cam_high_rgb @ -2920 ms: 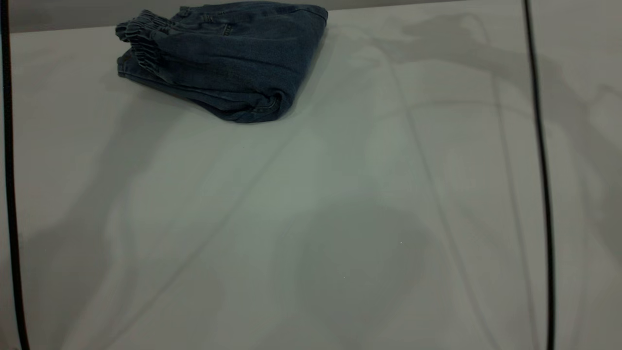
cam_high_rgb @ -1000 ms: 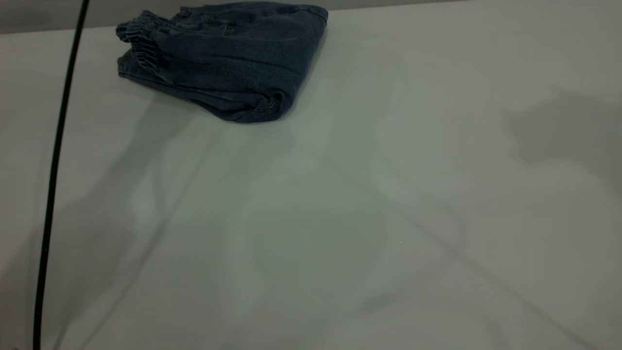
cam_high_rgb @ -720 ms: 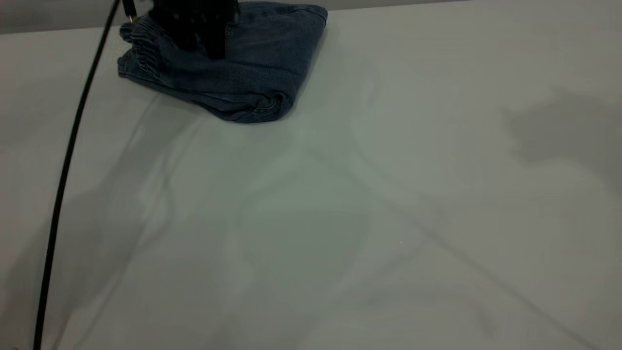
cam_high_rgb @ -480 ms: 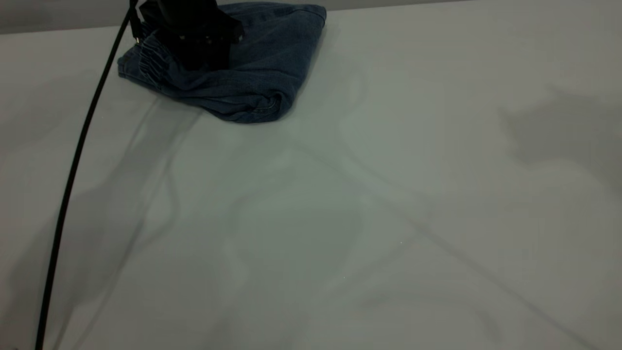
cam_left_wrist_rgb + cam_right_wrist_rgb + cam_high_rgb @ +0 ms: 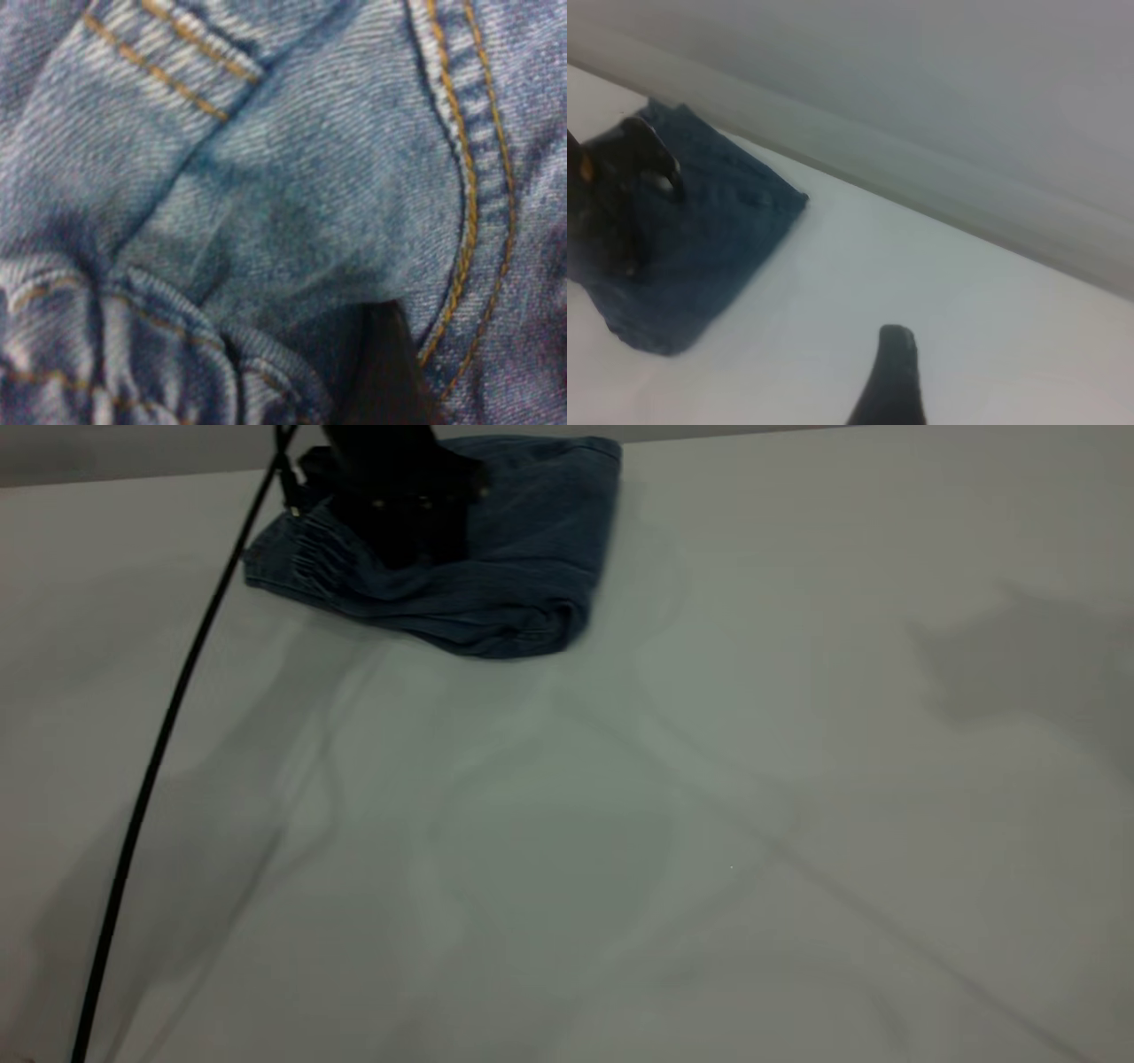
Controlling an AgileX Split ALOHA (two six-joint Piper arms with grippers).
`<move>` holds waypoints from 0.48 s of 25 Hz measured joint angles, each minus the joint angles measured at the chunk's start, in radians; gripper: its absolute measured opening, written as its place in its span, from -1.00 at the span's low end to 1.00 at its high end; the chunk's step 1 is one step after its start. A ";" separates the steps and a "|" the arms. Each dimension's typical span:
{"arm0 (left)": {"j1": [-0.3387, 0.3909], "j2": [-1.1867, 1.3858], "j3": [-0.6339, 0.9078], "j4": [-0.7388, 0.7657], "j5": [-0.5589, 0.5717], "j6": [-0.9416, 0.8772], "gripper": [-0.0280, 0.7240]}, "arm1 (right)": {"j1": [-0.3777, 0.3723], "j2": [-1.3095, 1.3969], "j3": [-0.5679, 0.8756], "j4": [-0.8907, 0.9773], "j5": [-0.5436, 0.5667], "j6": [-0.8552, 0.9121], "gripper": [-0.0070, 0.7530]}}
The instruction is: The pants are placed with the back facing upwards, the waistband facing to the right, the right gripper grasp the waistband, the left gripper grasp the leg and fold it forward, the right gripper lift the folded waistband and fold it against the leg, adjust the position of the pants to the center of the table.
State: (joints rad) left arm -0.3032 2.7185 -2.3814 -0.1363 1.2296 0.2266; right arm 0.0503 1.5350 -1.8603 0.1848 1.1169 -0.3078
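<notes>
The pants (image 5: 523,558) lie folded into a thick denim bundle at the far left-centre of the table (image 5: 620,824), with the gathered waistband (image 5: 301,567) at the bundle's left end. The printed leg is hidden inside the fold. My left gripper (image 5: 403,531) stands on top of the bundle near the waistband, and its wrist view is filled by denim (image 5: 292,177) with orange stitching. My right gripper (image 5: 890,372) hangs over bare table, well apart from the pants (image 5: 718,239) and from the left gripper (image 5: 620,195) sitting on them.
A black cable (image 5: 168,726) runs from the left gripper down across the left side of the table to the near edge. The table's far edge (image 5: 89,474) passes just behind the pants. A grey wall (image 5: 921,80) rises behind it.
The left gripper came down onto the bundle near the waistband, then moved right, and the pants slid right with it. The cable swung along.
</notes>
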 joint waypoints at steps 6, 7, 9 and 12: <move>-0.076 0.000 0.001 -0.001 -0.004 -0.026 0.21 | 0.000 0.000 0.000 0.000 -0.007 0.000 0.49; -0.091 0.000 0.001 -0.001 -0.004 -0.027 0.21 | 0.000 0.000 0.000 0.000 -0.013 0.000 0.49; -0.116 0.000 0.001 0.002 -0.005 -0.040 0.20 | 0.000 0.000 0.000 0.000 -0.013 0.000 0.49; -0.154 -0.004 0.002 0.005 -0.007 -0.061 0.19 | 0.000 0.000 0.000 0.000 -0.016 0.000 0.49</move>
State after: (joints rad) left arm -0.4571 2.7141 -2.3797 -0.1311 1.2228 0.1657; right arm 0.0503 1.5350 -1.8603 0.1848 1.1010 -0.3078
